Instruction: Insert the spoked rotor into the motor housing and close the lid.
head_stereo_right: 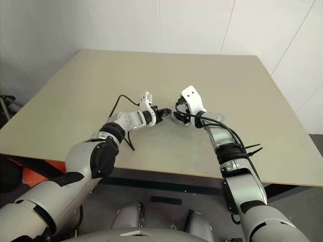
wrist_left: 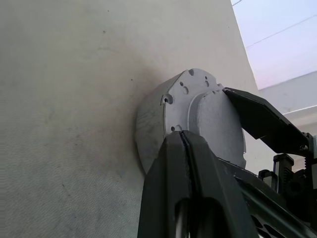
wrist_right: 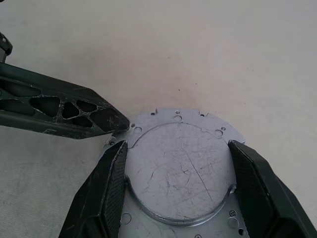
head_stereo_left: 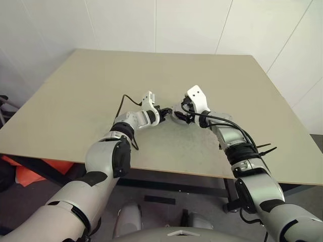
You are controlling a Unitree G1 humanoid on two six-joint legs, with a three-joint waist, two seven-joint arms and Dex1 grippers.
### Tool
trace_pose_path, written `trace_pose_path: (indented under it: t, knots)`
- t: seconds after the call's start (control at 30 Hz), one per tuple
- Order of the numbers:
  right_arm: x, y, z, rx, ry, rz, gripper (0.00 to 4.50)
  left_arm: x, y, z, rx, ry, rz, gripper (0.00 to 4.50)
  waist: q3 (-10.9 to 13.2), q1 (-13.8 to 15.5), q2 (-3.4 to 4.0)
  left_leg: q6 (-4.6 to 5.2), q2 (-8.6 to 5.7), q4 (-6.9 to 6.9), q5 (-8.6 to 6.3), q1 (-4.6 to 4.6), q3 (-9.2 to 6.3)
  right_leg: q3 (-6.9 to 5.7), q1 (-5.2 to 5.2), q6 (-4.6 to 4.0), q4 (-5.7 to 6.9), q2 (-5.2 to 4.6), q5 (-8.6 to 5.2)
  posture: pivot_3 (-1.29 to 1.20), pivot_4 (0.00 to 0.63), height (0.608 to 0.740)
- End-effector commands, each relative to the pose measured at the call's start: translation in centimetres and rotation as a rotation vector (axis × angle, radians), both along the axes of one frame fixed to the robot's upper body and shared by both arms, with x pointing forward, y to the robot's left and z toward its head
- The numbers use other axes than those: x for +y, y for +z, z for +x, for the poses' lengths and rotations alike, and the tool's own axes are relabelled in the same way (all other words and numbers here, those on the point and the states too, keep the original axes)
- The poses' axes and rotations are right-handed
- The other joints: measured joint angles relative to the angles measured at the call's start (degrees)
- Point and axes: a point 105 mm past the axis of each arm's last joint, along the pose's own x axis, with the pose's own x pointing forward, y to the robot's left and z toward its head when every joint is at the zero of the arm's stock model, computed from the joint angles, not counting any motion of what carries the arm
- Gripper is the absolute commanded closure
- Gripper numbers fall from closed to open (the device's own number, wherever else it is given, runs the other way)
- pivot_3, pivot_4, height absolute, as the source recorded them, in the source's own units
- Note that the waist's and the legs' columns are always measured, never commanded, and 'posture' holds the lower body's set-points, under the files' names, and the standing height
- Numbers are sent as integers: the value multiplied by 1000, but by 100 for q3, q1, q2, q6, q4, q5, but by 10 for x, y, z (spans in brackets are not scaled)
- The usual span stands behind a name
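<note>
Both claws meet mid-table (head_stereo_left: pixel 75 101). Right claw (wrist_right: pixel 176 148) grips the motor housing (wrist_right: pixel 178 173) by its sides, fingers spread wide around it. Left claw (wrist_right: pixel 116 121), fingers pressed together and empty, touches the housing's left rim.

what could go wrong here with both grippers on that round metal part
The right gripper only straddles the motor housing by its raised round centre, so it could slip or twist out. The left gripper, shut, presses its tip at the housing's flange edge; a push there might tip or knock the part loose. The part sits flat on the table, so it has no height to drop from.
</note>
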Motion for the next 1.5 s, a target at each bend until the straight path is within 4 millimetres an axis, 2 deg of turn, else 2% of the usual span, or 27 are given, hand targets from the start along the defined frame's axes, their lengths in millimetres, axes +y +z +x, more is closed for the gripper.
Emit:
trace_pose_path:
  t: [0.03,0.2,0.33,0.4,0.43,0.47,0.57,0.67,0.77,0.9,1.03,1.13,1.2,1.3,1.37,1.5]
  knots:
    - [-22,-10,1,23,-74,-49,1393,6,17,8,-65,14,-30,4469,0,0,0,0,1,0,0,-1,0,0,0,0,0,0,0,0,0,740]
    - [-23,-20,0,65,-86,-41,1393,12,21,10,-87,15,-44,4469,0,-1,0,0,1,-1,0,3,0,-1,2,0,0,0,0,0,0,740]
    - [-21,-16,0,78,-75,28,1393,21,23,12,-102,21,-50,4469,0,-1,0,0,0,-1,0,11,0,-1,11,1,-3,0,-1,0,0,740]
    - [-21,-13,0,73,-74,38,655,29,22,13,-102,35,-45,4500,0,-5,0,0,1,-2,0,11,0,-1,10,1,-4,0,0,0,0,740]
    - [-22,-12,0,72,-72,38,428,33,21,13,-100,45,-45,4500,0,-11,0,0,2,-4,0,11,0,-1,9,1,-4,1,0,0,0,740]
    - [-19,-10,-2,51,-39,25,54,40,20,14,-97,60,-47,4500,0,-11,0,0,3,-5,0,9,0,-1,7,0,-4,2,0,0,0,740]
    - [-10,0,-8,-4,50,4,18,53,18,16,-83,96,-54,4500,0,-8,0,1,4,-8,-1,0,0,-4,2,1,-10,3,-1,0,0,740]
    - [-1,17,-16,-40,122,48,18,71,8,15,-55,141,-44,4500,0,-21,0,9,5,-10,-6,-5,1,-5,1,1,-24,5,0,0,0,740]
    - [3,32,-21,-66,155,99,18,79,3,13,-44,157,-37,4500,5,-27,-1,17,6,-10,-11,-15,3,-5,-4,1,-34,7,0,0,0,740]
    - [-14,61,-5,-102,19,226,18,84,-7,10,-20,163,-9,4500,8,-31,0,18,7,-9,-12,-22,5,-6,-14,0,-33,8,1,0,0,740]
    - [-31,74,9,-99,-95,327,18,80,-11,8,-14,149,-3,4500,8,-44,0,17,7,-9,-11,-15,6,-5,-8,0,-32,7,1,0,0,740]
    - [-54,70,21,-95,-219,328,18,80,-11,7,-18,141,5,4500,8,-47,0,16,7,-9,-10,-13,6,-5,-6,0,-31,7,1,0,0,740]
    - [-62,63,25,-81,-260,325,18,81,-9,8,-26,142,2,4500,8,-46,0,16,6,-9,-11,-14,7,-5,-5,0,-32,6,1,0,0,740]
    - [-71,36,28,-35,-306,274,600,83,2,9,-58,117,-28,4500,8,-61,0,16,6,-9,-11,-15,9,-6,-8,0,-32,7,1,0,0,740]
    - [-75,25,28,-21,-318,244,1310,84,9,8,-79,88,-53,4500,9,-78,1,16,6,-9,-11,-19,11,-7,-12,0,-32,7,1,0,0,740]
    - [-75,16,29,-14,-322,233,2749,90,16,5,-101,56,-83,4500,9,-128,2,14,5,-2,-9,-50,11,-7,-43,-2,-23,7,2,0,0,740]
